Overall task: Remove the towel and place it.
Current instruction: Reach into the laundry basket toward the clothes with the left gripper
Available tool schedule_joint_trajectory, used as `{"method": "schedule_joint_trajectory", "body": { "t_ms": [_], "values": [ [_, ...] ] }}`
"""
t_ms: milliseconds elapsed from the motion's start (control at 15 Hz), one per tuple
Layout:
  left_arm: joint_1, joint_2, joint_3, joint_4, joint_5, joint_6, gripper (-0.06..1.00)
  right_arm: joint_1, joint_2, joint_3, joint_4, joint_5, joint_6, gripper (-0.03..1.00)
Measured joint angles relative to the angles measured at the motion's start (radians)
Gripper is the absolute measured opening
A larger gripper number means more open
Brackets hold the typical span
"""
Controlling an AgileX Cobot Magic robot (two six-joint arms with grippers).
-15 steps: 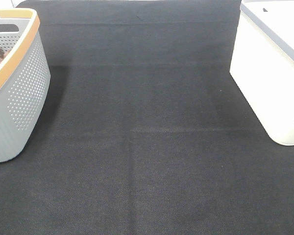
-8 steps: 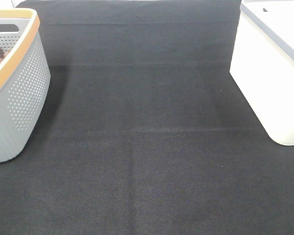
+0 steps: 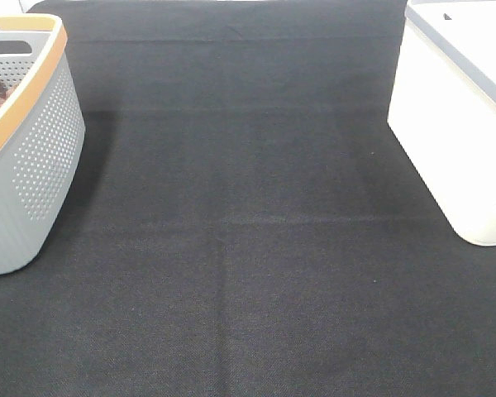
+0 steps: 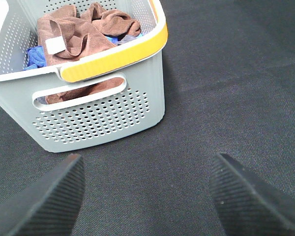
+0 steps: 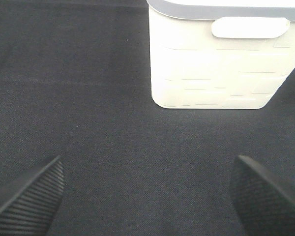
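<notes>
**Terry towel in basket, both grippers wide & empty**

Towel (image 4: 71, 34): reddish-brown, crumpled on top of the pile inside the grey basket (image 4: 98, 115). White tag (image 4: 54, 45) faces up, nr the yellow-rimmed end wall. Some brown fabric shows thru the handle slot under that rim. Second brown cloth (image 4: 115, 20) is bunched just beside the towel, touching it, further into the basket. Blue cloth (image 4: 34, 55) peeks out from under the towel on one side, w/ another blue bit btwn the two brown pieces.

Left gripper (image 4: 146, 162): jaws spread wide, nothing btwn them, only black mat (image 4: 226, 73) in the gap. It sits outside the basket, short of the perforated end wall. No contact w/ basket or towel.

Right gripper (image 5: 148, 162): jaws also wide apart, nothing held, mat in the gap. It points toward the white bin (image 5: 211, 73), which stands on the mat. Gripper is clear of the bin.

Exterior high cam: basket (image 3: 41, 157) at left edge, orange-yellow rim. A sliver of brown fabric shows inside at the frame edge, can't tell which cloth. White bin (image 3: 455, 141) at right edge, grey rim. Basket and bin are well apart, mat (image 3: 248, 248) btwn them.
</notes>
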Motion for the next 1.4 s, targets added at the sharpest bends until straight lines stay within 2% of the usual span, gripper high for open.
{"method": "schedule_joint_trajectory", "body": {
  "t_ms": [1400],
  "values": [
    [0.000,0.000,0.000,0.000,0.000,0.000,0.69,0.000,0.000,0.000,0.000,0.000,0.000,0.86]
  ]
}}
